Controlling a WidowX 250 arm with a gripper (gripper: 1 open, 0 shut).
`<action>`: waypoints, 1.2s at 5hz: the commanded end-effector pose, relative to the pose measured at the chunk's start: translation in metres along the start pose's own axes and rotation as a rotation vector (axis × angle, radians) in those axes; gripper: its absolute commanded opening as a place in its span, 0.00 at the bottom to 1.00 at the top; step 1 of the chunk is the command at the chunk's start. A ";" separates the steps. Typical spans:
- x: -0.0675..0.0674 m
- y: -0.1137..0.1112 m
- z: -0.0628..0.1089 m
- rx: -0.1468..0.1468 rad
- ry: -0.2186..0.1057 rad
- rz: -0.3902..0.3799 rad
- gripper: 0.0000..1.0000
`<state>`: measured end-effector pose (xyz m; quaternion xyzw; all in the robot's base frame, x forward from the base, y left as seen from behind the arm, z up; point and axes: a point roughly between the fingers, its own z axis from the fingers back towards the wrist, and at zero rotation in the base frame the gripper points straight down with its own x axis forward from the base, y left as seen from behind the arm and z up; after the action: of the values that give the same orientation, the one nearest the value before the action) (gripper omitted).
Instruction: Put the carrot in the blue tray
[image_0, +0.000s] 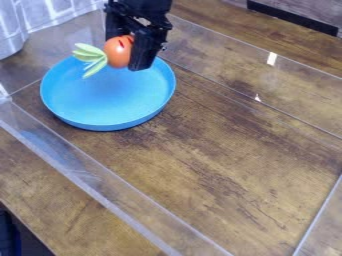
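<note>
The orange carrot (118, 51) with pale green leaves pointing left hangs above the far part of the blue tray (94, 108). My black gripper (130, 52) comes down from the top of the view and is shut on the carrot. The tray is a round shallow blue dish on the wooden table at the left, with nothing lying in it. The gripper's fingertips are partly hidden behind the carrot.
A clear plastic barrier (80, 175) runs along the table's near left edge. A pale object (11, 30) stands at the far left corner. Bare dark wood (241, 150) spreads to the right of the tray.
</note>
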<state>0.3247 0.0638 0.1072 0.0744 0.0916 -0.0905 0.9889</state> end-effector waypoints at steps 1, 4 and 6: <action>-0.001 0.018 0.022 0.027 -0.068 0.043 0.00; -0.004 0.030 0.016 0.033 -0.049 0.057 0.00; -0.005 0.036 0.013 0.036 -0.042 0.061 0.00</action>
<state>0.3248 0.0882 0.1078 0.0840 0.0954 -0.0771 0.9889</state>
